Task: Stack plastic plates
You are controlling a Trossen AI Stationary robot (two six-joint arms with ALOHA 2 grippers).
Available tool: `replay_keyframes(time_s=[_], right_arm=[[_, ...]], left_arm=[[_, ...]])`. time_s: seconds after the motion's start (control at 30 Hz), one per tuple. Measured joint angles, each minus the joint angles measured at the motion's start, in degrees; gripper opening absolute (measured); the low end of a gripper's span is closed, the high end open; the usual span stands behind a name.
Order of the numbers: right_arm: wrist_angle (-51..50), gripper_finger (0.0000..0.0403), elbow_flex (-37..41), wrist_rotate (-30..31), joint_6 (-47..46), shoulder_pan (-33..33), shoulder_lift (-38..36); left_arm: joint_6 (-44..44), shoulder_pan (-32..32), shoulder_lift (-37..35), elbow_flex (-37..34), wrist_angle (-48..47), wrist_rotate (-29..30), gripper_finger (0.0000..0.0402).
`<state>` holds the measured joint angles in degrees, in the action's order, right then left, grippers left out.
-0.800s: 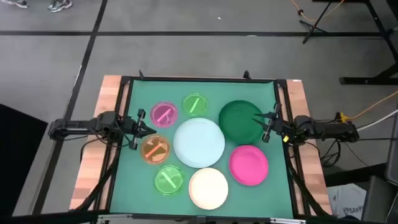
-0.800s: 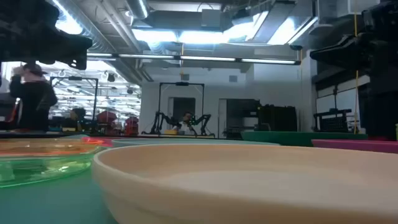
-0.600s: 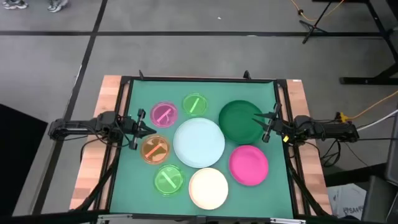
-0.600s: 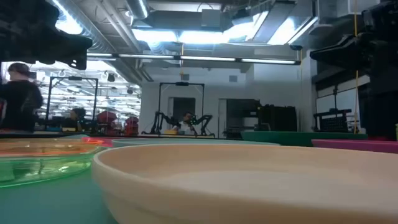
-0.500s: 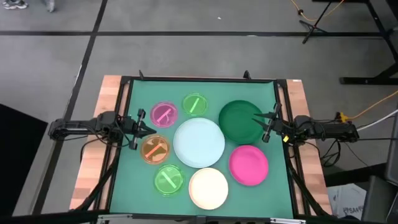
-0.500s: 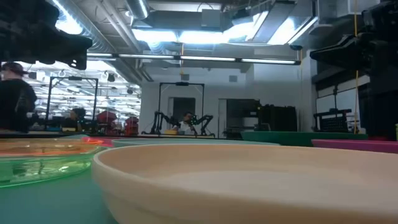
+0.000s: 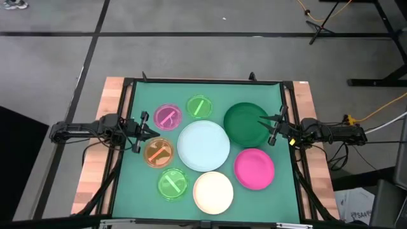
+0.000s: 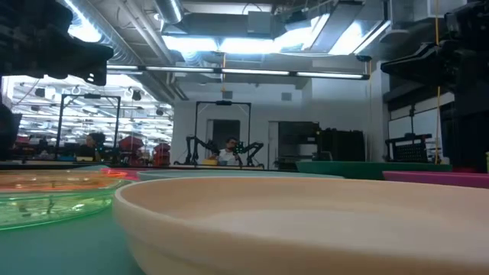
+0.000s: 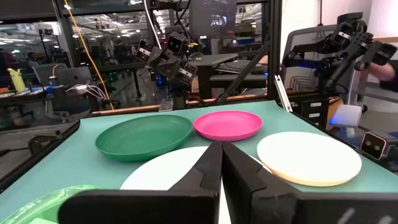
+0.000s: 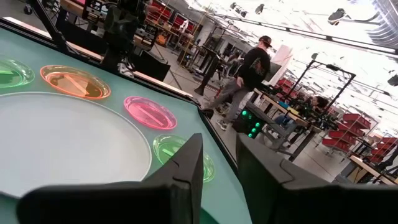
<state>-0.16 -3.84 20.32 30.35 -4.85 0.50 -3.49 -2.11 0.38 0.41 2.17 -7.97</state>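
Observation:
Eight round plates lie flat and apart on the green mat. The larger ones are dark green (image 7: 246, 123), pale blue-white (image 7: 203, 145), hot pink (image 7: 254, 168) and cream (image 7: 213, 192). The smaller translucent ones are pink (image 7: 167, 116), orange (image 7: 159, 152) and two lime green (image 7: 200, 107) (image 7: 172, 183). My left gripper (image 7: 150, 131) (image 9: 222, 149) hovers shut at the mat's left side, between the pink and orange plates. My right gripper (image 7: 262, 121) (image 10: 219, 146) hovers over the dark green plate's right part with a narrow gap between its fingers.
A black frame (image 7: 203, 81) borders the mat, with wooden table edges (image 7: 95, 165) outside it. The cream plate's rim (image 8: 306, 221) fills the low view's foreground. A person (image 10: 249, 71) walks in the room beyond the table.
Both arms and all plates have kept still. A person in the room behind the table has walked out past the low view's left edge.

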Motion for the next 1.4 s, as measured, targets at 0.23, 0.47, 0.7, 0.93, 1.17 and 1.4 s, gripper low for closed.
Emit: replay_keyframes(time_s=[0.23,0.47,0.7,0.93,1.17,1.4], right_arm=[[0.0,0.0088,0.0,0.0,0.0,0.0,0.0],[0.0,0.0088,0.0,0.0,0.0,0.0,0.0],[0.0,0.0088,0.0,-0.4,0.0,0.0,0.0],[0.0,0.0088,0.0,-5.1,-9.8,0.0,0.0],[-0.8,0.0088,0.0,-13.3,-19.9,0.0,0.0],[3.4,0.0088,0.0,-12.3,-35.4,0.0,0.0]], left_arm=[[0.0,0.0,0.0,0.0,0.0,0.0,0.0004],[-0.1,0.0,0.0,0.0,0.0,0.0,0.0004],[0.0,0.0,0.0,0.0,0.0,0.0,0.0004],[0.0,0.0,0.0,0.0,0.0,0.0,0.0004],[-0.1,0.0,0.0,0.0,0.0,0.0,0.0004],[-0.1,0.0,0.0,0.0,0.0,0.0,0.0004]])
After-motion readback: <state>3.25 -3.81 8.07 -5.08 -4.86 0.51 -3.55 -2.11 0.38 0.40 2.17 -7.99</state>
